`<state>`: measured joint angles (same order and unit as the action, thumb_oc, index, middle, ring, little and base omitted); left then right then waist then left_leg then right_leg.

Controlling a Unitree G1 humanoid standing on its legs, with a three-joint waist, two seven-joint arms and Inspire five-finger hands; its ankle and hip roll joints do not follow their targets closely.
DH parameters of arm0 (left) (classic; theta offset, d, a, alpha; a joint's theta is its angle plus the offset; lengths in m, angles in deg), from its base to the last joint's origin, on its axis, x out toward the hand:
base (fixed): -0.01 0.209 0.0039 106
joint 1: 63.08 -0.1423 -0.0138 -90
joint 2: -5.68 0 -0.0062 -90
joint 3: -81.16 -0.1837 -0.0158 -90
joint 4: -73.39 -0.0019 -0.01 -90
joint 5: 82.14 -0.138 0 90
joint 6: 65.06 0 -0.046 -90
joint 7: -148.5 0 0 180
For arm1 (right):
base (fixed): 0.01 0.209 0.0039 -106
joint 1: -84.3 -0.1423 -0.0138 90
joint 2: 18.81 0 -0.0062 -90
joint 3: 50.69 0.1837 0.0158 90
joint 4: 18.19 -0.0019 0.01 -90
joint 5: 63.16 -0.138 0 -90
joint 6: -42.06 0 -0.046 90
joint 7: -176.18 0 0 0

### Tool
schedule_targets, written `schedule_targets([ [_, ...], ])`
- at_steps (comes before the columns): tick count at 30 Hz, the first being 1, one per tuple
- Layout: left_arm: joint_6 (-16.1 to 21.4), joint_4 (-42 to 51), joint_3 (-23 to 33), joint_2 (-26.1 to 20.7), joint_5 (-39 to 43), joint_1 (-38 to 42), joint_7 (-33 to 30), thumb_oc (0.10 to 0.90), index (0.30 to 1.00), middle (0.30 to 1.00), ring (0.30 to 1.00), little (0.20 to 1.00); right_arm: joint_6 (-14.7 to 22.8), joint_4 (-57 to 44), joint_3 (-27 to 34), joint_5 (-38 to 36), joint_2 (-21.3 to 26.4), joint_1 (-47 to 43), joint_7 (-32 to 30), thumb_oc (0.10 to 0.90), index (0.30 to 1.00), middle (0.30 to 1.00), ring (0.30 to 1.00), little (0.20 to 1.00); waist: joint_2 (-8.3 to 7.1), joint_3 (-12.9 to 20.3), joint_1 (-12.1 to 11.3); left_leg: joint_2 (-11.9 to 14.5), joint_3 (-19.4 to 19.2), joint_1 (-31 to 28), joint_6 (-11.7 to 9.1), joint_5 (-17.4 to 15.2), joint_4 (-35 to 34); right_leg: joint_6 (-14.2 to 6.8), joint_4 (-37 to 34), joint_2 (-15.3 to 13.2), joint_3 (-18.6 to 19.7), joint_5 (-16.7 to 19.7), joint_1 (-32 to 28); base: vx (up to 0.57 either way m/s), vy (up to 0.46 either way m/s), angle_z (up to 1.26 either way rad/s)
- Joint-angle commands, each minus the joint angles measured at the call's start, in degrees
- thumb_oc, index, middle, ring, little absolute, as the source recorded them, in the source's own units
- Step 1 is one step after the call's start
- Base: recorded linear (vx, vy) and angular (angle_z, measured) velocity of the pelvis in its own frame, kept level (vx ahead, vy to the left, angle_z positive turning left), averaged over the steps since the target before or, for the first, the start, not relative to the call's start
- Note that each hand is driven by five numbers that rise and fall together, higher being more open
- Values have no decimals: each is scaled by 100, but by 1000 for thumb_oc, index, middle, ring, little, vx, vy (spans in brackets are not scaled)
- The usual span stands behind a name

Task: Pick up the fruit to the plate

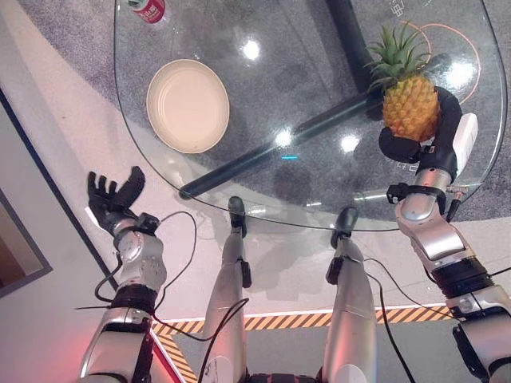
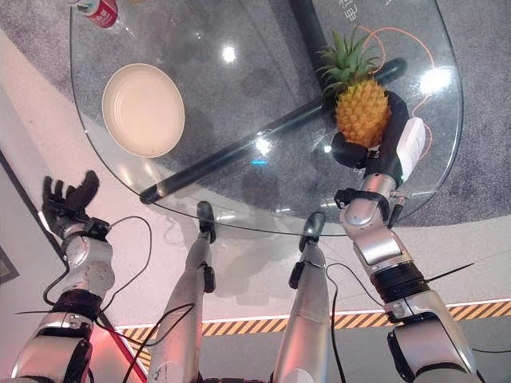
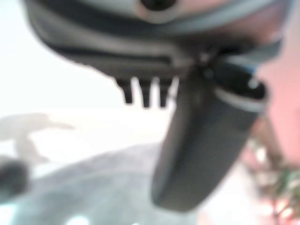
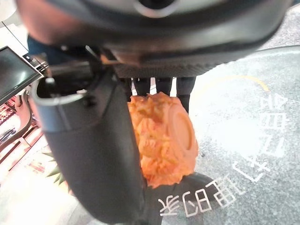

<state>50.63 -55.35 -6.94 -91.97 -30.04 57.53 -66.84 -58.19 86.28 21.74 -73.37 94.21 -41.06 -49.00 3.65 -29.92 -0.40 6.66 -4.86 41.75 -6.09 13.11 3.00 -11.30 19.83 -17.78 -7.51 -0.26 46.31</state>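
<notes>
One pineapple (image 1: 410, 105) in right hand (image 1: 437, 136), one plate (image 1: 188, 105), seemingly one bottle (image 1: 148, 9)

One pineapple (image 1: 410, 105), one plate (image 1: 188, 105), one bottle (image 1: 148, 9) (red label), one glass table (image 1: 319, 183).

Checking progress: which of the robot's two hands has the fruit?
The right hand: its fingers curl round the pineapple above the glass table. The left hand hangs open off the table's edge.
</notes>
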Motion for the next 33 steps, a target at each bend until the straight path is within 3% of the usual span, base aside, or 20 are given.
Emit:
schedule_targets([
  [1,731,271,358,-628,-364,205,-536,800,900,900,900,900,344,-639,194,217,-7,87,-125,100,300,300,300,200,-159,13,-35,303,172,-90,-230,-493,376,-42,-455,2,-289,746,25,0,0,0],
  [7,1249,1031,458,-521,-775,340,-612,800,900,900,900,900,484,-938,295,440,-77,114,-151,100,300,300,300,200,-157,13,-25,343,106,-196,-244,-509,314,-61,-508,-9,-292,706,-95,-8,33,0],
  [12,1416,1633,468,-365,-1088,362,-481,800,900,900,900,900,643,-1222,414,795,-204,144,-174,100,300,300,300,200,-171,13,-55,351,106,-235,-242,-527,272,-84,-536,-19,-330,696,-163,0,0,0],
  [24,1079,2967,246,-36,-891,285,926,800,900,900,900,900,849,-1833,524,1704,-382,2,41,100,300,300,300,200,-180,13,-96,332,86,-255,-215,-472,181,-119,-729,-29,-401,772,-304,-3,-1,0],
  [27,830,3193,99,38,-719,195,1491,800,900,900,900,900,997,-1895,456,1896,-339,-10,306,100,300,300,300,200,-158,13,-117,320,76,-338,-214,-498,139,-151,-787,-55,-422,760,-410,0,0,0],
  [33,388,3440,-171,92,-633,175,1893,800,900,900,900,900,1103,-2078,258,2176,-278,-135,680,100,300,300,300,200,-123,13,-141,308,57,-385,-208,-491,111,-183,-853,-103,-459,788,-490,0,0,0],
])
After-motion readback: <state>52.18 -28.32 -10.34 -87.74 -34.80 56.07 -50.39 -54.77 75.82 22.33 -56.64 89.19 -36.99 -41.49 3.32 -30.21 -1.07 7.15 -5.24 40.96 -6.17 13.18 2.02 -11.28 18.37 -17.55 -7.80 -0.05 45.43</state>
